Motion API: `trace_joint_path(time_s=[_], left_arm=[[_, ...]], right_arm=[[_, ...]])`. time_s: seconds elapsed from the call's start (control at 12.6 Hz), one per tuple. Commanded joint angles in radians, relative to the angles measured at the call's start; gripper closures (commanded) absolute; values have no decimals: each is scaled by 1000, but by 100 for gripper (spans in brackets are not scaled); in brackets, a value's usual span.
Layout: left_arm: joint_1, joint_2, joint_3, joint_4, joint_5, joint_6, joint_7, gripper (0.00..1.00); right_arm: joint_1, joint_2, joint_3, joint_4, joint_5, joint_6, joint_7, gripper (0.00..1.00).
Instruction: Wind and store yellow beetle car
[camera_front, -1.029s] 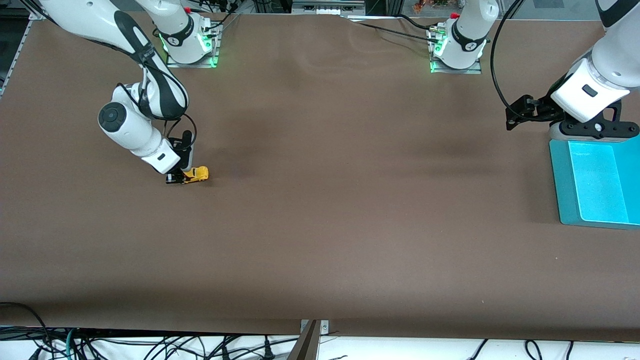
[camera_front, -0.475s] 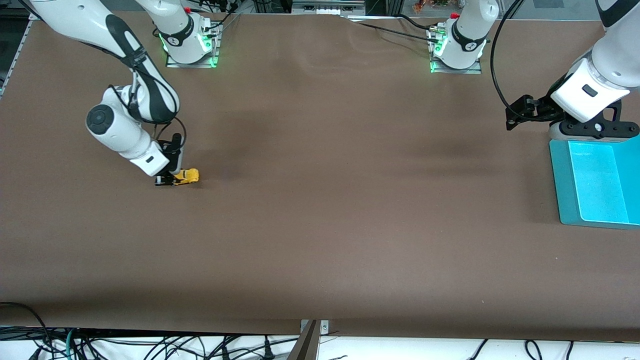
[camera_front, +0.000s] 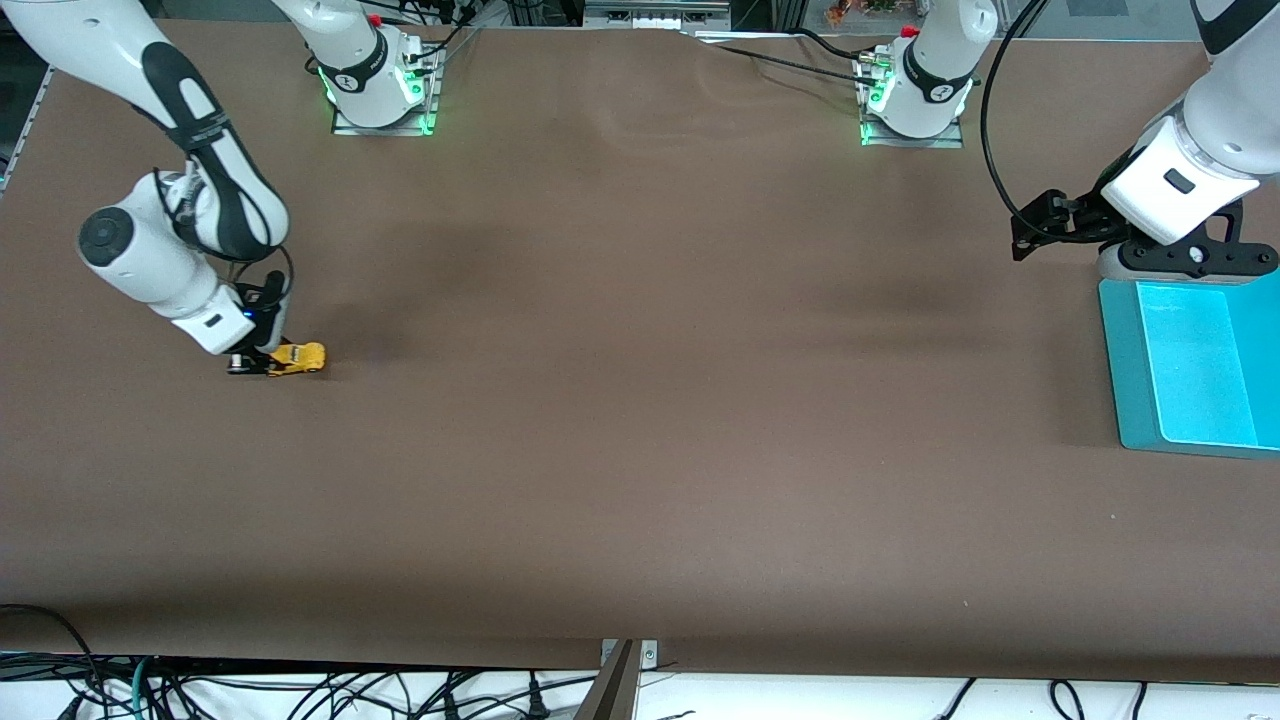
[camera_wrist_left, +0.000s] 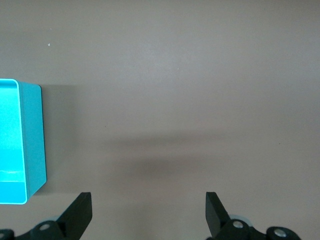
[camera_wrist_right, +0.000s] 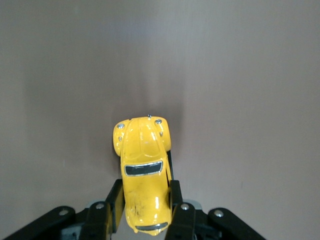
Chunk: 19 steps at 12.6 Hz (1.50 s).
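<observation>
The yellow beetle car (camera_front: 298, 358) sits on the brown table near the right arm's end. My right gripper (camera_front: 268, 362) is shut on its rear half, low at the table. In the right wrist view the yellow beetle car (camera_wrist_right: 143, 170) shows its roof and hood, and both fingers (camera_wrist_right: 115, 202) press its sides. My left gripper (camera_front: 1030, 232) is open and empty, held above the table beside the teal bin (camera_front: 1195, 365). In the left wrist view the left gripper (camera_wrist_left: 148, 212) has its jaws wide apart over bare table, with the bin's corner (camera_wrist_left: 31, 137) at the edge.
The table (camera_front: 640, 420) is a flat brown sheet. Both arm bases (camera_front: 380, 75) stand along the edge farthest from the front camera. Cables hang below the table's near edge.
My right gripper has dragged the yellow car along the table toward the right arm's end. The left arm has not moved.
</observation>
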Motion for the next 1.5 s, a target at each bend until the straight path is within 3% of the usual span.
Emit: trace_joint_path(time_s=[0.0, 0.24, 0.47, 0.55, 0.63, 0.71, 1.11, 1.43], left_arm=[[-12, 12, 8, 30, 20, -23, 7, 0], [-12, 12, 8, 30, 20, -23, 7, 0], [-12, 12, 8, 30, 22, -23, 7, 0], [-12, 12, 8, 30, 20, -23, 7, 0], [-12, 12, 8, 30, 20, -23, 7, 0], [-12, 12, 8, 30, 20, -23, 7, 0], [-12, 12, 8, 30, 20, -23, 6, 0], [-12, 12, 8, 30, 20, -23, 7, 0]], right_arm=[[-120, 88, -10, -6, -3, 7, -136, 78], [-133, 103, -8, 20, -1, 2, -157, 78], [-131, 96, 6, 32, 0, -7, -143, 65], [-131, 93, 25, 55, 3, -42, -119, 49], [-130, 93, 32, 91, 3, -98, -90, 5], [-128, 91, 42, 130, 3, -157, -54, 0], [-110, 21, 113, 234, -13, -349, 81, 0], [-55, -136, 138, 277, -49, -504, 297, 0]])
